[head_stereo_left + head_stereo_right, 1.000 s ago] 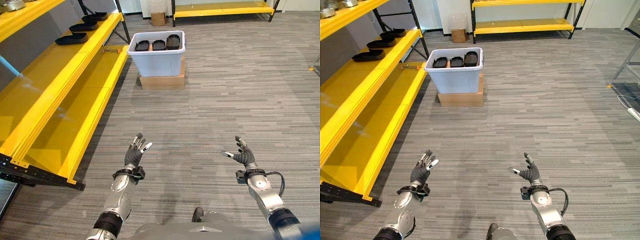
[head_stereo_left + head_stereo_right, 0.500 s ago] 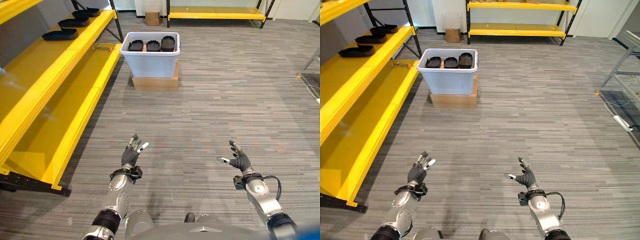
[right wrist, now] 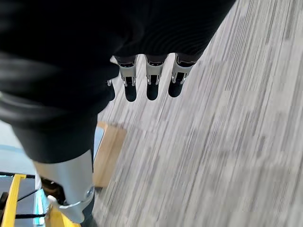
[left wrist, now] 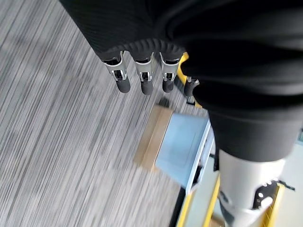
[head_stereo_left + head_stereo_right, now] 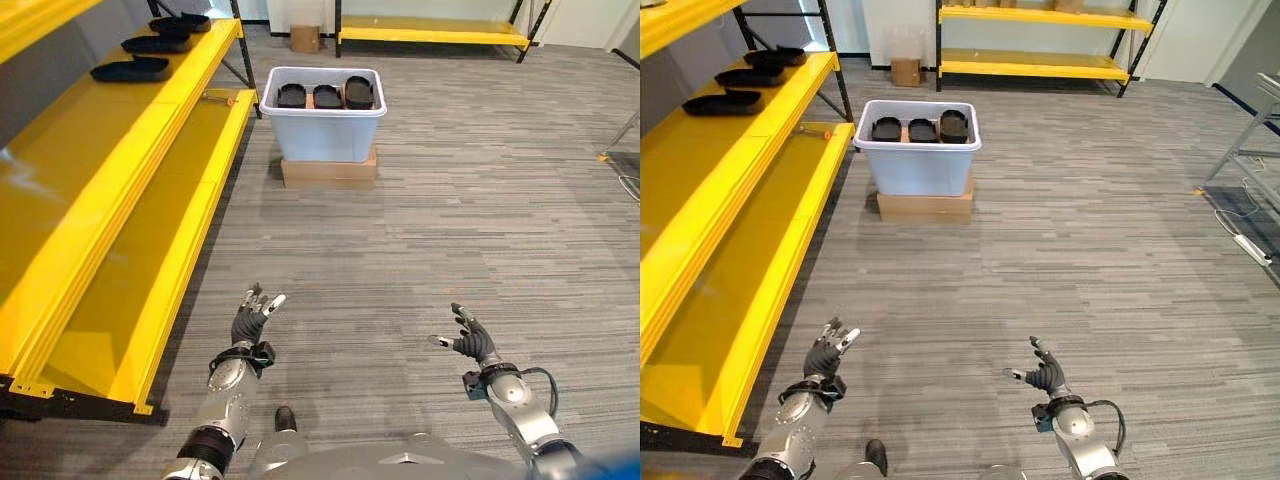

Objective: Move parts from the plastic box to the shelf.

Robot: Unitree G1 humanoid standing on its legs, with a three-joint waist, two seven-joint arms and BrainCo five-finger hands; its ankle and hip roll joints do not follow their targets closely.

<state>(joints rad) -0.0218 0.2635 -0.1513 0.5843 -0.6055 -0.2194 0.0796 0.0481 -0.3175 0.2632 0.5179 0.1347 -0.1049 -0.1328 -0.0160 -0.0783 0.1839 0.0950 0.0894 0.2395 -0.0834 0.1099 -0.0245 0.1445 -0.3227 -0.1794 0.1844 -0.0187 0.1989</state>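
Left hand (image 5: 250,318) and right hand (image 5: 466,342) both spread, holding nothing, well short of plastic box (image 5: 325,135); three parts (image 5: 325,96) remain inside, three already on yellow shelf (image 5: 140,105)

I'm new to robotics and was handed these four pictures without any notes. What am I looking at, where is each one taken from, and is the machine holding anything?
This is a two-legged humanoid robot seen through its own cameras. The two wide pictures come from a stereo camera on its head, looking down and forward. The two close-ups come from cameras on its wrists, looking along each hand.

Low in the wide views are its left hand and right hand, both open with relaxed fingers and holding nothing.

Ahead, on the grey floor, a plastic box stands on a flat cardboard box. Three black parts sit inside it. On the robot's left runs a yellow shelf, with more black parts already lying on it.
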